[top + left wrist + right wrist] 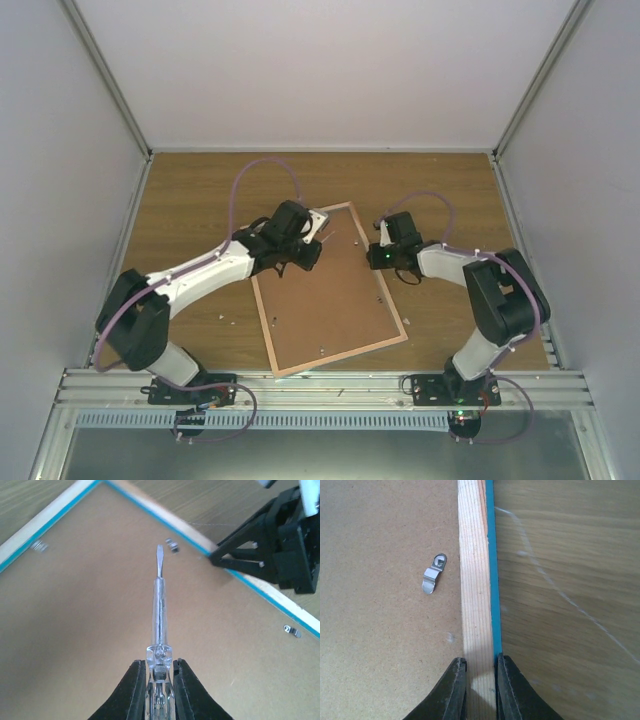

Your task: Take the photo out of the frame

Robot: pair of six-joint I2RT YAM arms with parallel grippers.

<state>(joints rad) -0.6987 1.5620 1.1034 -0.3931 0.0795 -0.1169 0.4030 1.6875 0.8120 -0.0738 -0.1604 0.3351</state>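
1. The frame (330, 295) lies face down and askew in the middle of the table (200, 190), with its near edge close to the arm bases; I judge it light, thin and stiff, so it will likely skate on the wood unless pinned, and the pale wood rim is the place to take hold
2. The backing panel (325, 280), brown fibreboard, fills that rim; I expect it to be rigid but thin, and liable to bow if levered at one corner only
3. The photo is not in view; I take it to sit under the panel, and as paper it should be limp and easy to crease, so it is best lifted by an edge once the panel is off
4. My left arm (200, 275) reaches from the near left over the frame's far left corner; the left gripper (160, 667) is clamped on the clear handle of a screwdriver (159, 605), whose flat tip is in the air over the panel, short of the nearest metal clip (172, 545)
5. My right arm (500, 290) folds in from the near right; the right gripper (480, 662) is narrow, pinching the rim on the frame's far right side
6. The same clip (434, 574) sits on the panel just beside that rim; it looks too small and slick for fingers
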